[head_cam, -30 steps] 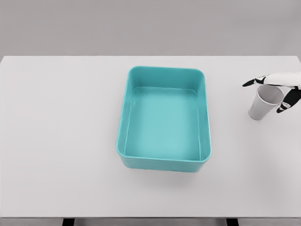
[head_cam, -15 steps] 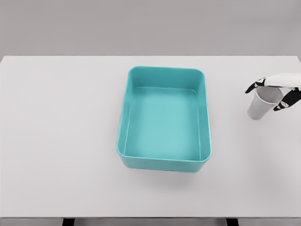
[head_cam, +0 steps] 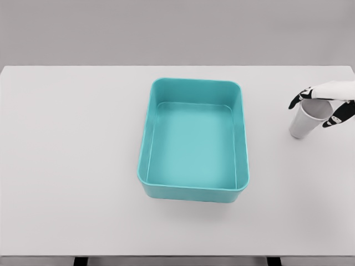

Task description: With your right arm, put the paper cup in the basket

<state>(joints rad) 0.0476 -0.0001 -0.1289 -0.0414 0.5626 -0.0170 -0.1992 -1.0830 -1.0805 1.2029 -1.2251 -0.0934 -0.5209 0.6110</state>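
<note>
Right hand (head_cam: 327, 100) at the table's (head_cam: 72, 166) right edge, fingers (head_cam: 297, 100) curled around the rim of the tilted white paper cup (head_cam: 307, 119), grasping it. Rectangular teal plastic basket (head_cam: 145, 149) sits mid-table, well apart.

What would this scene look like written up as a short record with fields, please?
Surface: plain white table
Container: teal rectangular plastic basket, nothing in it, near the table's middle
Object: white paper cup, tilted, right of the basket and apart from it
Working hand: right hand, white with black fingertips, fingers curled around the cup's rim
Other arm: not in view
Task state: cup not yet in the basket
</note>
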